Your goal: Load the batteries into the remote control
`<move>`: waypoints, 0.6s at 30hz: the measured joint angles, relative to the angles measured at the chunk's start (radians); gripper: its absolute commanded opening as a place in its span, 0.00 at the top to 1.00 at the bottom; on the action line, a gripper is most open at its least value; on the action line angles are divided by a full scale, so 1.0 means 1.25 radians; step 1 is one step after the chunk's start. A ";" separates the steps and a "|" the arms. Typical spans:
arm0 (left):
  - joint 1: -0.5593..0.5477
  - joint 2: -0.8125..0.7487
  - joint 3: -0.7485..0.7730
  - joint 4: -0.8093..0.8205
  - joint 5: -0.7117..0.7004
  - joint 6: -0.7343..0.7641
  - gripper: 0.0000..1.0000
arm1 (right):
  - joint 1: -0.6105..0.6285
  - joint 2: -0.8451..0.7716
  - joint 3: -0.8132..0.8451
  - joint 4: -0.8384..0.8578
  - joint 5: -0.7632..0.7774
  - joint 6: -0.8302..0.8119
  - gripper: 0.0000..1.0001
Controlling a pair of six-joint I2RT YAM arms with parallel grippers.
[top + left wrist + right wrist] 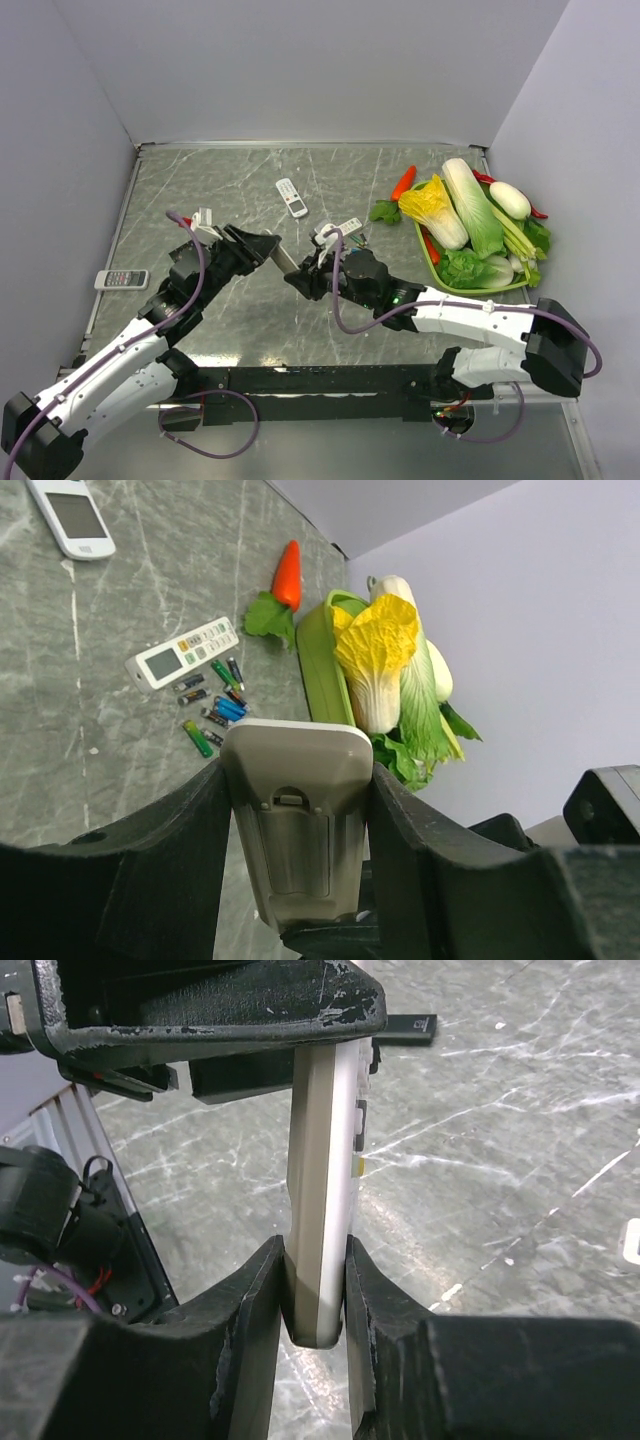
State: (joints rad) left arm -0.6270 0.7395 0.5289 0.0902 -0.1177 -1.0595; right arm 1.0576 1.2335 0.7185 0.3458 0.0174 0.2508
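Observation:
The remote control [298, 810] is held off the table, its grey-beige back and battery cover facing the left wrist camera. My left gripper [298, 780] is shut on its two long sides. My right gripper [315, 1250] is shut on the end of the remote control [325, 1180], seen edge-on, pads touching front and back. From above, the remote control [284, 259] spans between the left gripper [266, 250] and the right gripper [301, 281]. The batteries [212, 708], green, blue and dark, lie loose on the table beside a slim white remote [183, 652].
A small white remote [291, 197] lies mid-table, and another remote [121, 279] lies at the left edge. A green tray [430, 262] of cabbages and greens stands at the right, with a carrot [403, 182] beside it. Walls close in the table on three sides.

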 measured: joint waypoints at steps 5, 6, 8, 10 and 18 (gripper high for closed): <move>-0.002 -0.010 0.001 0.008 0.014 0.023 0.14 | -0.024 -0.047 -0.006 -0.031 -0.024 0.005 1.00; -0.002 -0.017 0.001 0.009 0.015 0.036 0.11 | -0.038 -0.060 -0.009 -0.034 -0.033 0.013 1.00; 0.000 -0.034 0.001 0.017 0.017 0.052 0.06 | -0.071 -0.085 -0.020 -0.035 -0.060 0.031 1.00; 0.002 -0.059 -0.002 0.034 0.028 0.078 0.04 | -0.107 -0.114 -0.036 -0.032 -0.096 0.060 1.00; 0.020 -0.139 -0.080 0.201 0.147 0.166 0.01 | -0.193 -0.181 -0.091 -0.001 -0.245 0.154 1.00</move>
State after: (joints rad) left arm -0.6014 0.5663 0.4286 0.3416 0.0658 -0.8524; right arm 0.8162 1.0073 0.6052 0.3450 -0.2893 0.4435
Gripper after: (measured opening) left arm 0.987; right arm 0.329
